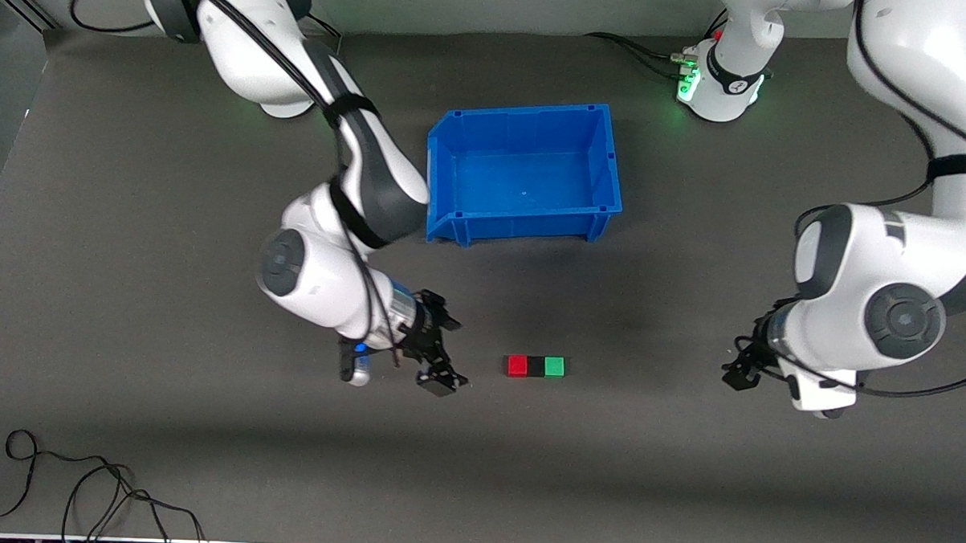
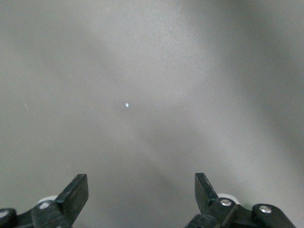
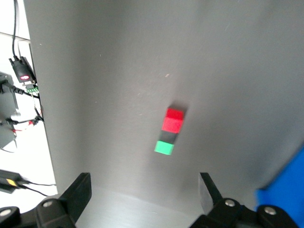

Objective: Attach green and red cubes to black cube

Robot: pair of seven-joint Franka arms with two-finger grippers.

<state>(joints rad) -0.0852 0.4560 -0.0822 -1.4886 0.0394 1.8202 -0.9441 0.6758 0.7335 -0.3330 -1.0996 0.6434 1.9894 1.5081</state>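
Observation:
The red cube (image 1: 517, 365), the black cube (image 1: 536, 366) and the green cube (image 1: 554, 366) lie in one row on the grey mat, touching, with the black one in the middle. The right wrist view shows the same row: red (image 3: 173, 121), black (image 3: 167, 137), green (image 3: 164, 147). My right gripper (image 1: 448, 352) is open and empty, high over the mat beside the red cube's end of the row; it also shows in its wrist view (image 3: 145, 187). My left gripper (image 1: 738, 367) is open and empty over bare mat toward the left arm's end (image 2: 141, 187).
An empty blue bin (image 1: 525, 221) stands farther from the front camera than the cubes; its corner shows in the right wrist view (image 3: 285, 199). Loose black cables (image 1: 82, 490) lie at the mat's near edge toward the right arm's end.

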